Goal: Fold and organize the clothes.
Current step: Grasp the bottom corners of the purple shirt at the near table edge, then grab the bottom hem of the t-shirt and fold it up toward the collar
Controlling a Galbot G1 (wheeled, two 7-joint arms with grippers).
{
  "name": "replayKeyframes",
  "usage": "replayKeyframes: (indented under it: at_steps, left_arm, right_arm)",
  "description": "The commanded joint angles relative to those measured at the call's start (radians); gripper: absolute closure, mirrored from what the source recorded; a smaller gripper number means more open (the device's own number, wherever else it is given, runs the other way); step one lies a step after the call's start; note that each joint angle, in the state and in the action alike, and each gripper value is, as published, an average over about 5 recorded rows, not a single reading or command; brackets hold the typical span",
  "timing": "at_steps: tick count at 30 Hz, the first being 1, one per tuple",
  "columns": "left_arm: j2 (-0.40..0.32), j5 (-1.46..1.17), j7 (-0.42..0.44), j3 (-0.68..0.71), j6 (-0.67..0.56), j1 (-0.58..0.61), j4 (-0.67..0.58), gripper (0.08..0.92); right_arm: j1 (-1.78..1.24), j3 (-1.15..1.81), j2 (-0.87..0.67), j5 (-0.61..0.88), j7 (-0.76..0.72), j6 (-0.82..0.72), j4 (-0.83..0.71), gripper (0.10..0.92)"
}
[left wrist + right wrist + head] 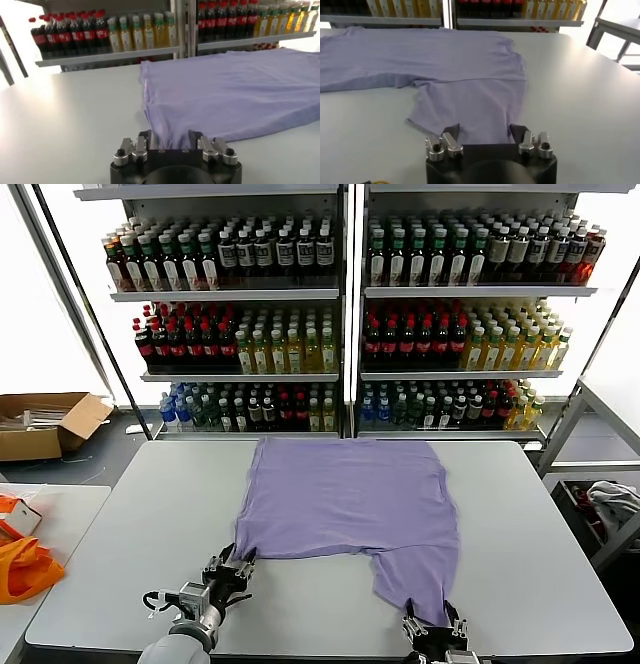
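A lavender-purple T-shirt (345,494) lies spread on the grey table (150,524), plain side up, with one part reaching toward the front edge at the right. My left gripper (235,562) is at the shirt's near left corner. In the left wrist view the cloth (235,90) gathers in creases between the fingers of that gripper (168,141), which are still open. My right gripper (433,619) is at the near end of the right part. In the right wrist view its fingers (451,132) stand wide apart on either side of the flat cloth (470,70).
Shelves of bottled drinks (345,314) stand behind the table. A cardboard box (45,424) is on the floor at the left, and an orange bag (22,569) lies on a side table. A metal rack (600,434) holding cloth stands at the right.
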Motion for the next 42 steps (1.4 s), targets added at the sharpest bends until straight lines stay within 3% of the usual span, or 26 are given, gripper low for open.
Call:
replayKeyframes:
  at_steps: [1,9,13,20,26,33,42]
  left_arm:
    - [-0.002,-0.001,0.003,0.013,0.003,0.005,-0.001,0.657]
    - [-0.002,0.001,0.007,0.014,-0.001,0.012,-0.013,0.879]
    - [-0.007,-0.002,0.010,0.016,-0.019,0.008,-0.015,0.916]
    - [-0.029,-0.033,0.007,0.015,-0.081,-0.026,-0.007,0.916]
    - [-0.050,-0.068,-0.010,0.016,-0.141,-0.093,0.021,0.916]
    - [-0.044,-0.119,-0.021,0.029,-0.204,-0.192,0.097,0.916]
    - [-0.043,-0.142,-0.019,0.071,-0.192,-0.334,0.225,0.916]
  right_arm:
    - [-0.006,0.000,0.002,0.009,0.003,0.004,-0.001,0.585]
    - [-0.001,0.021,-0.003,0.008,-0.015,0.027,0.002,0.819]
    - [0.021,0.042,0.002,0.004,-0.036,0.038,0.008,0.904]
    - [0.089,0.088,0.011,-0.032,-0.080,0.053,0.026,0.914]
    - [0.190,0.118,0.014,-0.216,-0.129,0.110,0.010,0.914]
    - [0.307,0.146,0.006,-0.222,-0.169,0.157,-0.069,0.914]
    - [0.470,0.125,0.006,-0.215,-0.197,0.156,-0.222,0.914]
